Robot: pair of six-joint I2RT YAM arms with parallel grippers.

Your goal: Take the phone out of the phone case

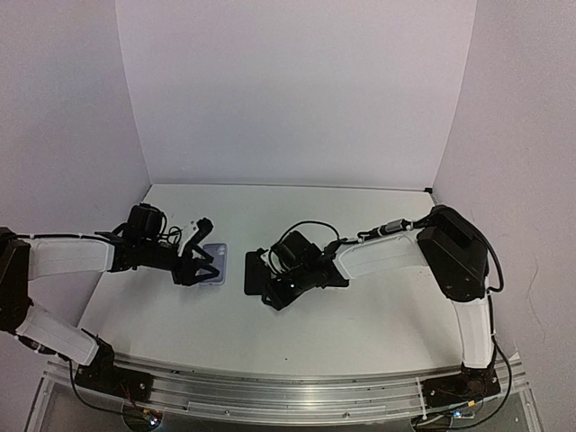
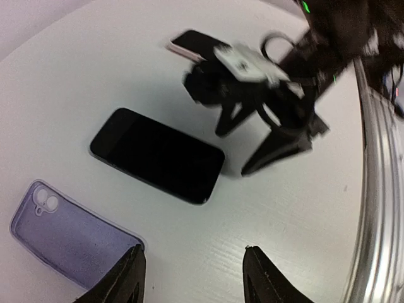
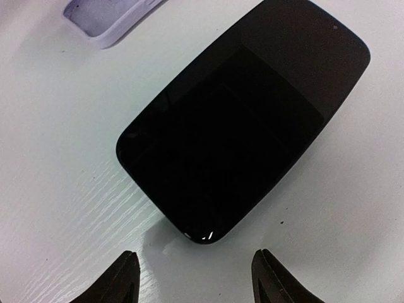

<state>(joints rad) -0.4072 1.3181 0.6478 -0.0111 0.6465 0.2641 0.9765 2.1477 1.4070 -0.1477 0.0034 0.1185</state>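
Note:
The black phone (image 1: 254, 270) lies flat, screen up, on the white table, out of its case. It also shows in the left wrist view (image 2: 158, 154) and the right wrist view (image 3: 246, 113). The empty pale purple case (image 1: 214, 265) lies just left of it, apart from it, also seen in the left wrist view (image 2: 69, 240) and the right wrist view (image 3: 107, 16). My left gripper (image 2: 192, 265) is open and empty, one fingertip over the case's corner. My right gripper (image 3: 196, 271) is open and empty, just short of the phone's near end.
A second dark flat object with a pinkish edge (image 2: 196, 43) lies on the table behind the right gripper (image 2: 265, 120). A metal rail (image 2: 379, 208) runs along the table's near edge. White walls enclose the table.

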